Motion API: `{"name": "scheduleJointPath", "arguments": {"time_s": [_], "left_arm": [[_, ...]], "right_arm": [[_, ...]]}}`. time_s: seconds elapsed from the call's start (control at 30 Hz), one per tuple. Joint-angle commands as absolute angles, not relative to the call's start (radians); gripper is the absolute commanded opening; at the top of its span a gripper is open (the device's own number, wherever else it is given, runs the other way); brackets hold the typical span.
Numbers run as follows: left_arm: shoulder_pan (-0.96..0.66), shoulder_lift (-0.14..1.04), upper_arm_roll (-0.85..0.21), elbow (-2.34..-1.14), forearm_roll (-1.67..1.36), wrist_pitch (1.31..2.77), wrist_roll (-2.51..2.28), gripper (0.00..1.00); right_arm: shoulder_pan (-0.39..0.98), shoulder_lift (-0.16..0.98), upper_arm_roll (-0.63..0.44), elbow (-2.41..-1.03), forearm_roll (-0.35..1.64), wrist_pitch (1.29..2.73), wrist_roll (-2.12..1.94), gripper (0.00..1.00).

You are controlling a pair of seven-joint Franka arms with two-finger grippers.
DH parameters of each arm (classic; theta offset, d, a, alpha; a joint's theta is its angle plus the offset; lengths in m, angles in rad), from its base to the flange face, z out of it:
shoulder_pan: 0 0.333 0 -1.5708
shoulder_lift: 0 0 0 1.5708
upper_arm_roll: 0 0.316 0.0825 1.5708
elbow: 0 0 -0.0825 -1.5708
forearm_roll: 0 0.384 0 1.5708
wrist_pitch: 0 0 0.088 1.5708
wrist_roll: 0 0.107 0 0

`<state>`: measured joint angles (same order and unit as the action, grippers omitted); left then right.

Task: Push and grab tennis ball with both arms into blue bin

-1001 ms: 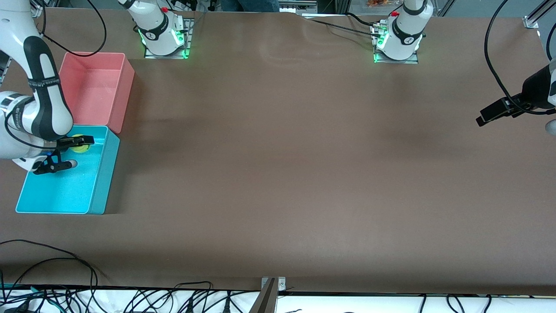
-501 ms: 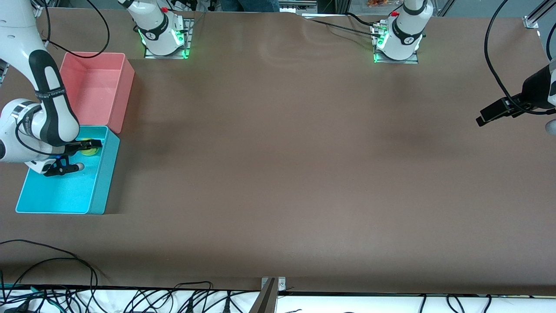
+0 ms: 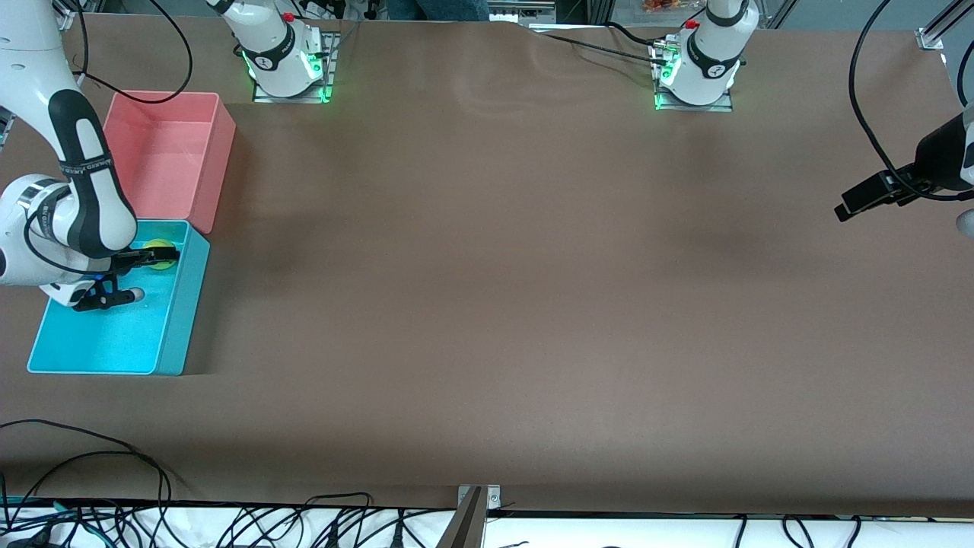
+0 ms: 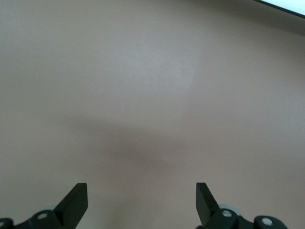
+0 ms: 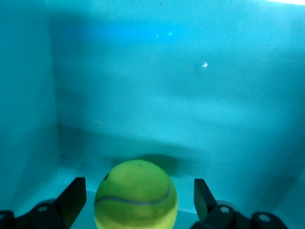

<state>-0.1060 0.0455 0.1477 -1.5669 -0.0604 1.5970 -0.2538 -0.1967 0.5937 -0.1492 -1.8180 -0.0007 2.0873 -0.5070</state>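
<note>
- Right tool (image 3: 128, 275) a little lower than half a second ago, now low inside the blue bin (image 3: 176, 335), fingers apart either side of the tennis ball (image 3: 160, 254).
- Fuzzy yellow-green ball (image 5: 136, 195) with a curved seam, resting on the bin floor near the wall beside the pink bin (image 3: 209, 152).
- Left tool (image 3: 875, 195) waiting over bare worktop (image 3: 533, 304), fingers (image 4: 76, 202) spread wide.
</note>
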Motion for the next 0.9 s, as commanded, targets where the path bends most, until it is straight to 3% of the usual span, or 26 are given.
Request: {"name": "scheduleJointPath", "arguments": {"time_s": [0.0,0.33,0.57,0.87], "left_arm": [[-0.103,0.038,0.158,-1.565,-0.078,1.601,-0.233,1.0],[-0.11,0.035,0.123,-1.572,-0.071,1.601,-0.232,1.0],[-0.109,0.034,0.121,-1.574,-0.071,1.603,-0.218,1.0],[-0.115,0.034,0.101,-1.572,0.035,1.6,-0.022,1.0]], "right_arm": [[-0.204,0.568,-0.138,-1.778,0.02,2.057,-0.532,1.0],[-0.184,0.555,-0.135,-1.582,0.02,1.718,-0.517,1.0],[-0.178,0.532,-0.135,-1.473,0.018,1.553,-0.514,1.0],[-0.14,0.42,-0.135,-1.416,0.009,1.407,-0.466,1.0]]}}
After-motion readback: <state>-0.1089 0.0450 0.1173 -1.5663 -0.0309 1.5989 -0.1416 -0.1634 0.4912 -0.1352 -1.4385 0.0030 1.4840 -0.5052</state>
